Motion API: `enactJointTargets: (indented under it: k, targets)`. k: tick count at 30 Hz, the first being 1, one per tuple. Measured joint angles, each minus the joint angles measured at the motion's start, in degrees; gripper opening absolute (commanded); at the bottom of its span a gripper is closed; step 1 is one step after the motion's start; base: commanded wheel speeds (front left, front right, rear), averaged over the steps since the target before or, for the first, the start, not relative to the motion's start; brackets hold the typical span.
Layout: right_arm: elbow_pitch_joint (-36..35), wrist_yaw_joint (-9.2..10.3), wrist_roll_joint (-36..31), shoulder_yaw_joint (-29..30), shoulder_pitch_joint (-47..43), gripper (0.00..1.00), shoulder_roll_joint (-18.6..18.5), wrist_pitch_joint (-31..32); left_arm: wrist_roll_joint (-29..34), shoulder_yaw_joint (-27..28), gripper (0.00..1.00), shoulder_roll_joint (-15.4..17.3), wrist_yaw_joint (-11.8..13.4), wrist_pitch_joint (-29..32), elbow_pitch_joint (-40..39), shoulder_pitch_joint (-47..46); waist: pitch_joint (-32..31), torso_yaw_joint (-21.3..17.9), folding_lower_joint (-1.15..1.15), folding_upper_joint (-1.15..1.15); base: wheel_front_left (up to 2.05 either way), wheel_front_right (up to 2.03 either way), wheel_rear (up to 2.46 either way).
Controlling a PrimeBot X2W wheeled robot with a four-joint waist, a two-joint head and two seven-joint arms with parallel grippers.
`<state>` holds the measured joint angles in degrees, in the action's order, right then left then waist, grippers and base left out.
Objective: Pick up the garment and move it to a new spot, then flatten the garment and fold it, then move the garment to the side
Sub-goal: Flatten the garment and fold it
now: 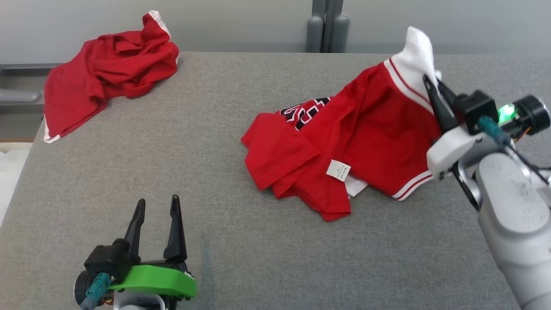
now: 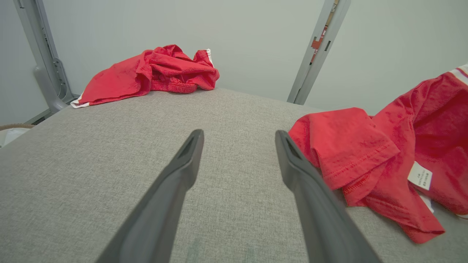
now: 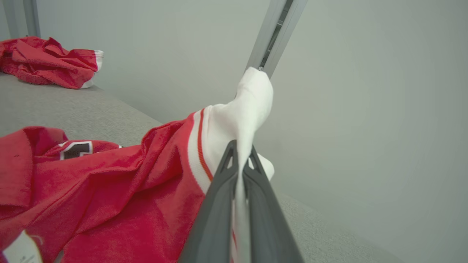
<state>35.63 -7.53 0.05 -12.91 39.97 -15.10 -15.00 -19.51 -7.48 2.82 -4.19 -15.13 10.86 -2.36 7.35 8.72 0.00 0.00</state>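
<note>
The garment (image 1: 370,129) is a red jersey with white trim, black lettering and a small white label, crumpled on the right half of the grey table (image 1: 215,181). My right gripper (image 1: 430,84) is shut on its white band (image 3: 241,124) and holds that edge raised above the table, the rest draping down. In the right wrist view the dark fingers (image 3: 223,197) pinch the white cloth between them. My left gripper (image 1: 157,204) stands open near the table's front left, apart from the garment (image 2: 365,153), nothing between its fingers (image 2: 175,175).
A second red garment (image 1: 107,69) lies bunched at the table's far left corner, also seen as a red heap (image 2: 153,73) in the left wrist view. A grey post (image 1: 327,26) stands behind the table against the pale wall.
</note>
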Motion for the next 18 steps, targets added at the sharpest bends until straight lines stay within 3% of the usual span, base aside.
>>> enactJointTargets:
  k: [6, 13, 14, 15, 16, 17, 18]
  targets:
    - [-13.4, 0.0, -3.3, 0.0, -18.4, 0.0, 3.0, 0.0, 0.6, 0.5, 1.0, 0.0, -0.2, 0.0, 0.0, 0.1, 0.1, -3.2, 0.0, 0.0, 0.0, 0.0, 0.0]
    - [-18.7, 0.0, -6.7, -4.9, -28.8, 0.0, 4.1, -0.1, 1.1, 0.9, 1.0, 0.0, -0.4, 0.0, 0.2, 0.2, -0.2, -5.6, 0.0, 0.0, 0.0, 0.0, 0.0]
    - [-19.2, 0.0, -7.3, -5.4, -29.7, 0.29, 3.9, -0.1, 1.1, 1.0, 1.0, 0.0, -0.4, 0.0, 0.2, 0.2, -0.3, -5.8, 0.0, 0.0, 0.0, 0.0, 0.0]
    - [-19.4, 0.0, -7.9, -5.6, -30.3, 0.42, 3.8, -0.1, 1.1, 1.1, 1.0, 0.0, -0.4, 0.0, 0.2, 0.2, -0.5, -5.9, 0.0, 0.0, 0.0, 0.0, 0.0]
    - [-19.6, 0.0, -8.4, -6.2, -31.1, 0.94, 3.6, -0.1, 1.2, 1.2, 1.0, 0.0, -0.4, 0.0, 0.2, 0.3, -0.6, -6.0, 0.0, 0.0, 0.0, 0.0, 0.0]
    - [-19.9, 0.0, -8.7, -6.7, -31.9, 1.0, 3.5, -0.1, 1.2, 1.3, 1.0, 0.0, -0.4, 0.0, 0.2, 0.4, -0.7, -6.2, 0.0, 0.0, 0.0, 0.0, 0.0]
    - [-20.1, 0.0, -8.7, -7.0, -32.5, 1.0, 3.5, -0.1, 1.2, 1.4, 1.0, 0.0, -0.4, 0.0, 0.2, 0.5, -0.8, -6.4, 0.0, 0.0, 0.0, 0.0, 0.0]
